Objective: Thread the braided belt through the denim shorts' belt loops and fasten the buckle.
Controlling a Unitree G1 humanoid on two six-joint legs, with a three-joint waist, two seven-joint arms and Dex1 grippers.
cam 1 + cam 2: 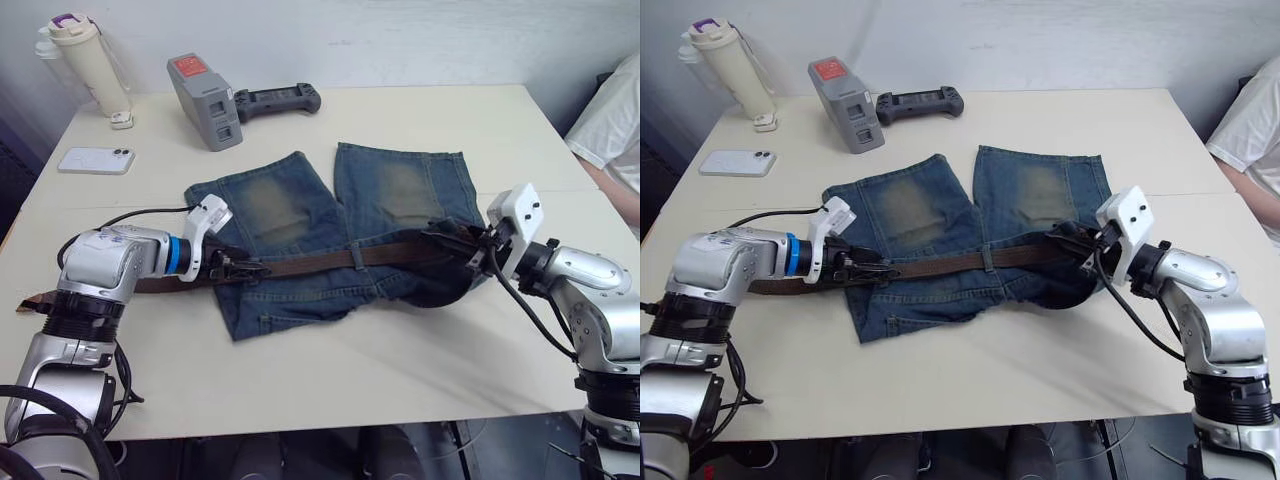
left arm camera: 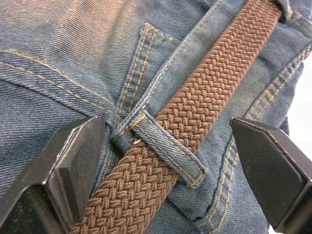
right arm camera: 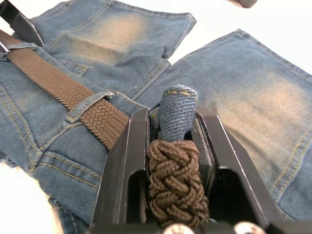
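Lab or test room, plain cream table (image 1: 420, 120), battery pack (image 1: 205, 101), handheld controller (image 1: 277, 100), phone (image 1: 96, 160)

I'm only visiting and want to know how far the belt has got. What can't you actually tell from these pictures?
- The buckle: not identifiable; the right gripper and bunched denim shorts cover the braided belt end there.
- Belt's other end: the left arm hides most of it in the eye views.
- Loop count: the left wrist view shows one of the belt loops threaded; the right wrist view shows another, but not all loops are in view.

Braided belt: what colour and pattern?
Dark brown woven braid, clearest in the left wrist view.
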